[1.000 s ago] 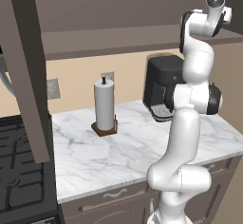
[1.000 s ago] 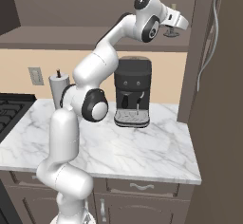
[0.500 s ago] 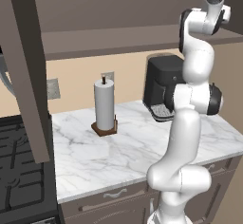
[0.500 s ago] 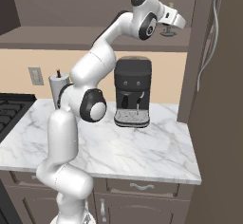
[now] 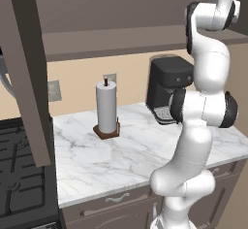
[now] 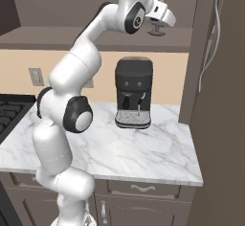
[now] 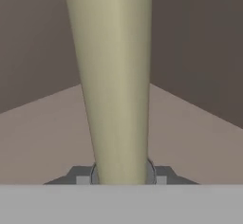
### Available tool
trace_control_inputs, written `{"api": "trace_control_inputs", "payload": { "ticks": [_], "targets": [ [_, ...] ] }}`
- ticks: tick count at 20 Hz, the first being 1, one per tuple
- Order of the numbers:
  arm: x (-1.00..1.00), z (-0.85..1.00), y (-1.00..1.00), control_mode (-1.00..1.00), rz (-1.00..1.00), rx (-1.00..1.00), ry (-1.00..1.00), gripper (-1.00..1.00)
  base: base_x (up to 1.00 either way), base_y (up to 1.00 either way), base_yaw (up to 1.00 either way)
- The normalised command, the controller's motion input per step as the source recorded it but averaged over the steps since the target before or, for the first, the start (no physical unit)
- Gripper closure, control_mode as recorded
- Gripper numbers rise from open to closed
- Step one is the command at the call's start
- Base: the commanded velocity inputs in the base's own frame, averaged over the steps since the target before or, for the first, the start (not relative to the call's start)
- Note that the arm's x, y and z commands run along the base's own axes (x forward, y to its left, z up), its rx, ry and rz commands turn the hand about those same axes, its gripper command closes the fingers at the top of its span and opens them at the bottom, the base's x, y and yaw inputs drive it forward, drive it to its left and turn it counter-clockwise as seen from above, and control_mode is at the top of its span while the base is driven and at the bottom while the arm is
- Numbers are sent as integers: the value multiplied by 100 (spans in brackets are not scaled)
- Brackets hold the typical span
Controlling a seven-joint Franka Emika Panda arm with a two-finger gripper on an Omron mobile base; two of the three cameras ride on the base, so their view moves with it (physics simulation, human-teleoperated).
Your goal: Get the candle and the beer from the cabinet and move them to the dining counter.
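Observation:
In the hand view the pale olive-beige candle point(image 7: 116, 80) stands upright and very close, its small dark grey holder point(image 7: 151, 173) low between my fingertips point(image 7: 79, 179). My gripper point(image 7: 121, 179) is shut on the candle near its base. Brown cabinet point(image 7: 199, 52) walls and a shelf floor lie behind it. In the right base view the arm reaches up high and my gripper point(image 6: 157, 28) sits above the cabinet's bottom edge. The beer and the dining counter are out of view.
An open cabinet door point(image 5: 29, 77) hangs at the left, another door panel point(image 6: 206, 52) stands right of the hand. Below are a black coffee machine point(image 6: 134, 93), a paper-towel roll point(image 5: 106, 109), the marble worktop point(image 5: 121, 150) and a black stove point(image 5: 19, 174).
The hand has drawn back a little to the left in the right base view, with the candle still in its grip. Nothing else has moved.

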Motion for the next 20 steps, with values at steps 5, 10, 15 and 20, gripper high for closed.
{"api": "trace_control_inputs", "payload": {
  "ticks": [5,10,15,20],
  "targets": [
    [-100,-55,44,-100,0,0,-19,100,0,0,0],
    [-100,-25,39,-100,0,0,-18,100,0,0,0],
    [-100,34,11,-100,0,0,-3,100,0,0,0],
    [-100,37,18,-100,0,-2,4,100,0,0,0]
  ]
}}
